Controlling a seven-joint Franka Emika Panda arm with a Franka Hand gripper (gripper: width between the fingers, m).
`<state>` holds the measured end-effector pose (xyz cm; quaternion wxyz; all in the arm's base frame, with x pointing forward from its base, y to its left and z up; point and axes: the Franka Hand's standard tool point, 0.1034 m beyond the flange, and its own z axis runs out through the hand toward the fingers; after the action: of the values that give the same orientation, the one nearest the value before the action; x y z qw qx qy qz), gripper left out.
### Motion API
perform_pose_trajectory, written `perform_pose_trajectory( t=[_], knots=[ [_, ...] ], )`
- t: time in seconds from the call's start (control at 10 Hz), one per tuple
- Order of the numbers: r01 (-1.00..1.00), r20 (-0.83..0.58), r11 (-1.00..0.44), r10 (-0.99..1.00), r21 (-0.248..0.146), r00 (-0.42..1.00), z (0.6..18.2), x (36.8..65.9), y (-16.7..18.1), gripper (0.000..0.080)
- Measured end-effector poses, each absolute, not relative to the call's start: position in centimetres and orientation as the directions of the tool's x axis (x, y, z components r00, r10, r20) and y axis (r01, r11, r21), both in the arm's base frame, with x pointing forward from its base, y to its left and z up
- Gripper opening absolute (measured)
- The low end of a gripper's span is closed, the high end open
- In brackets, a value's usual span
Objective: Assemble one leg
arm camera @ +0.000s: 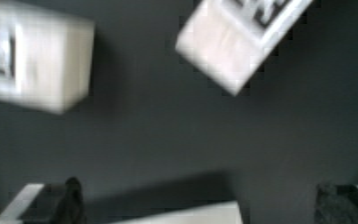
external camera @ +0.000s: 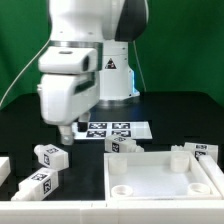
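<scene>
Several legs lie on the black table. One leg (external camera: pixel 50 155) with a tag lies at the exterior view's left, and another (external camera: pixel 35 184) lies nearer the front. Two more legs (external camera: pixel 125 146) (external camera: pixel 200 150) rest by the far rim of the white square panel (external camera: pixel 165 200). My gripper (external camera: pixel 63 130) hangs just above the table, over the gap between the left legs and the white panel. In the blurred wrist view my gripper (arm camera: pixel 208 205) is open and empty. Two white tagged pieces (arm camera: pixel 25 55) (arm camera: pixel 243 35) lie beyond its fingertips (arm camera: pixel 60 200). I cannot tell which pieces they are.
Part of another white piece (external camera: pixel 3 166) shows at the exterior view's left edge. The robot's base (external camera: pixel 112 75) stands behind the marker board. Green curtains close the back. A pale blurred shape (arm camera: pixel 194 215) lies low between the fingers in the wrist view.
</scene>
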<state>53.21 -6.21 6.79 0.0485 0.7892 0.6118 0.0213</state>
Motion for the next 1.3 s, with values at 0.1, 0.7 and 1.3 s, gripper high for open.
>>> perform_pose_trajectory(
  t=[0.1, 0.7, 1.3],
  knots=[
    [0.947, -0.016, -0.305, 0.951, 0.102, 0.308, 6.7, 53.2, -6.0, 0.0649],
    [0.635, 0.051, -0.767, 0.641, 0.093, 0.766, 6.7, 53.6, -8.0, 0.0649],
    [0.46, 0.052, -0.885, 0.463, 0.066, 0.885, 7.0, 55.0, -7.9, 0.0649]
  ],
)
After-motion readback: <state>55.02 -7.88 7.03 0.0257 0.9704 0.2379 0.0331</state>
